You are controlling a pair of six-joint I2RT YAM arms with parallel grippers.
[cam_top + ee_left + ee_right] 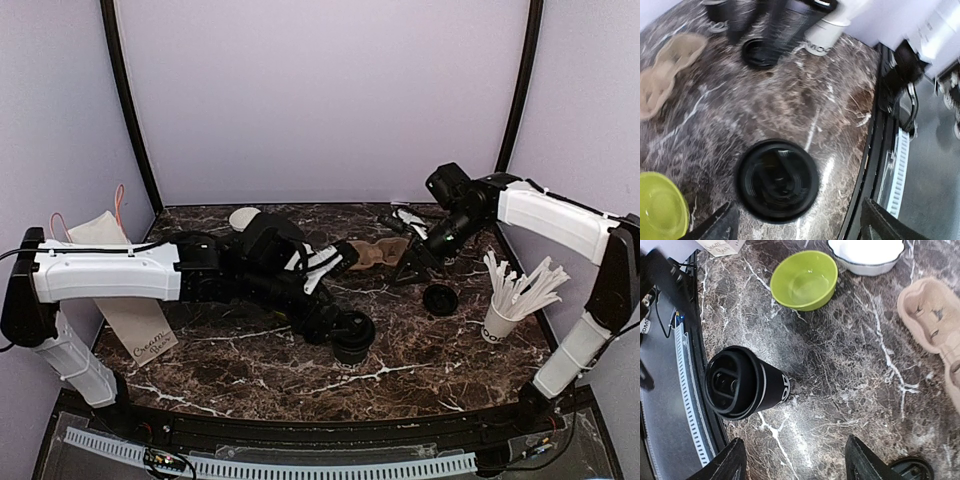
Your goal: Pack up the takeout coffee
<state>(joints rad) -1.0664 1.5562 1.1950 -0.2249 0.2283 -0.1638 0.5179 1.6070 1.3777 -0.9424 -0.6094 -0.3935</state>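
Takeout coffee (352, 337) stands upright on the marble table (420, 385), directly beneath the left gripper (800, 222), whose fingers are spread wide and seemingly not touching it. Right gripper (794, 450), also parted, hovers well apart.

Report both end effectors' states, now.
Left end effector: open, holding nothing, poised over the takeout coffee.
Right end effector: open, holding nothing.
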